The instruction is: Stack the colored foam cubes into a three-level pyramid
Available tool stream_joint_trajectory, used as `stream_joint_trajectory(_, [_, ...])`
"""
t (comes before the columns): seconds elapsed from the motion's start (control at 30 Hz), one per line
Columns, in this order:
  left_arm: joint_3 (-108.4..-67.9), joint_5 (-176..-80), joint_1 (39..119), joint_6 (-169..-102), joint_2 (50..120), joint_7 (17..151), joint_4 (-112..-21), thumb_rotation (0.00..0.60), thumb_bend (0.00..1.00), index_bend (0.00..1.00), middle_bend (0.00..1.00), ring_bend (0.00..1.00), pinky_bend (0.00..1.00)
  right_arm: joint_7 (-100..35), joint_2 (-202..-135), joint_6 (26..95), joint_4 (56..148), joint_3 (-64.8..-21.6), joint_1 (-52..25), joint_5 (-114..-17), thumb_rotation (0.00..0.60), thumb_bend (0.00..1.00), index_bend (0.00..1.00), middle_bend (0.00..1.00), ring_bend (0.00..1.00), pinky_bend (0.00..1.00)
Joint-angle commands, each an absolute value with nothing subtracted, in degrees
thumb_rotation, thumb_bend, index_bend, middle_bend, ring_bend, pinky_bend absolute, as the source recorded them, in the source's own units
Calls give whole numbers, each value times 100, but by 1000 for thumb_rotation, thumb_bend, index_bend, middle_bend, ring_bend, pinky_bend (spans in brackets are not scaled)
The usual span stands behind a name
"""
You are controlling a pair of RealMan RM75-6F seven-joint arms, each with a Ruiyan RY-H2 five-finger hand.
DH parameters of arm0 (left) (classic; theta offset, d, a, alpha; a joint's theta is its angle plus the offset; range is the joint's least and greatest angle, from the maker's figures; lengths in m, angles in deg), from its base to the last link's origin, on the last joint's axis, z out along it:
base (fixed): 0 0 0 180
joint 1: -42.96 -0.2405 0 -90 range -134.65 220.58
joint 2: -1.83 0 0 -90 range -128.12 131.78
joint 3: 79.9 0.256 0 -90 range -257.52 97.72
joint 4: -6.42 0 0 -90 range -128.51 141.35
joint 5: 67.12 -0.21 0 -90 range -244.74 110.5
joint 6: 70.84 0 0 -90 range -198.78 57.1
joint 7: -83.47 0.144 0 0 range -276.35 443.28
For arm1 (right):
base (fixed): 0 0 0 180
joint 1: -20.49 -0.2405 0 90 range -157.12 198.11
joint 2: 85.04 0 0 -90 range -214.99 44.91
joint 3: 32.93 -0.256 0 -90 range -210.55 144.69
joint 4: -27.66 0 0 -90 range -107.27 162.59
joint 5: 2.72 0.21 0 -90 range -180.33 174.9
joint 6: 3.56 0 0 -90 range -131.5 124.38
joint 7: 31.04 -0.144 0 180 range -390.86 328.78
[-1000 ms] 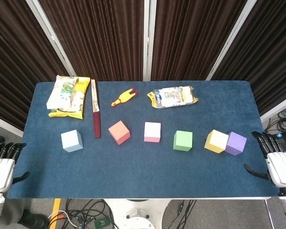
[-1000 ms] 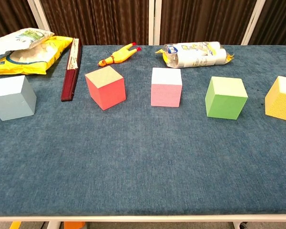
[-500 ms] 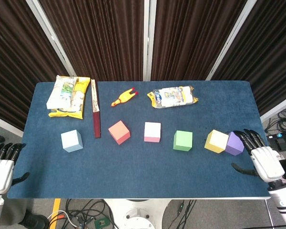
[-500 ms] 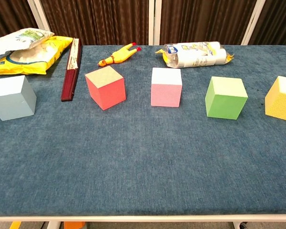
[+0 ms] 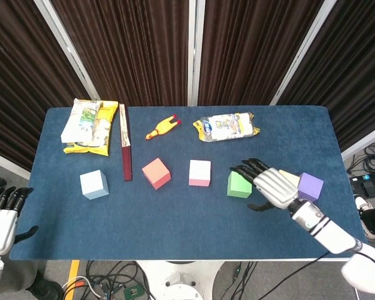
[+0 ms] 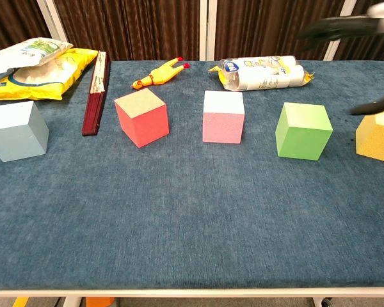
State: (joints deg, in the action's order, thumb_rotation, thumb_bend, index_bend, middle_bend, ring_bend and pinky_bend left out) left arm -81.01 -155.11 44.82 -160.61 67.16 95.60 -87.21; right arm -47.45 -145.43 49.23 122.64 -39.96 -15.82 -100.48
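Note:
Several foam cubes stand in a row on the blue table (image 5: 175,215): light blue (image 5: 94,184), red (image 5: 156,173), pink (image 5: 199,173), green (image 5: 237,186), yellow (image 5: 292,179) and purple (image 5: 310,187). My right hand (image 5: 272,185) hovers open over the yellow cube, hiding most of it, and its fingertips (image 5: 244,169) reach above the green cube's right side. In the chest view its dark fingers (image 6: 342,25) show at the top right, above the green cube (image 6: 303,130) and the yellow cube (image 6: 377,133). My left hand (image 5: 1,215) hangs open off the table's front left corner.
Along the back lie a yellow snack bag (image 5: 87,125), a dark red book (image 5: 125,150), a rubber chicken (image 5: 162,127) and a clear plastic package (image 5: 226,126). Bare cloth stretches in front of the cube row to the table's front edge.
My right hand has swept left from beside the table's right edge, past the purple cube, to above the yellow and green cubes. The cubes and my left hand have not moved.

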Motion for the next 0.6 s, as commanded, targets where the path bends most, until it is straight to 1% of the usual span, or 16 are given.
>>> stream_joint_trajectory(0.03, [-8105, -15523, 4484, -16065, 6718, 9554, -8721, 600, 0, 162, 175, 102, 110, -4116, -14998, 4335, 12180, -4314, -1988, -9313, 600, 101, 0, 116, 0, 47])
stream_joint_trajectory(0.23, [-8089, -15562, 4469, -16083, 6730, 9535, -8704, 600, 0, 162, 175, 102, 110, -3370, -15802, 3763, 11905, -4577, -2447, -8087, 600, 86, 0, 116, 0, 47])
stream_joint_trajectory(0.6, [-8098, -15568, 4485, -16047, 6725, 9482, -8674, 600, 0, 162, 175, 102, 111, -2484, -16919, 3589, 11096, -4739, -3053, -6760, 600, 75, 0, 125, 0, 49])
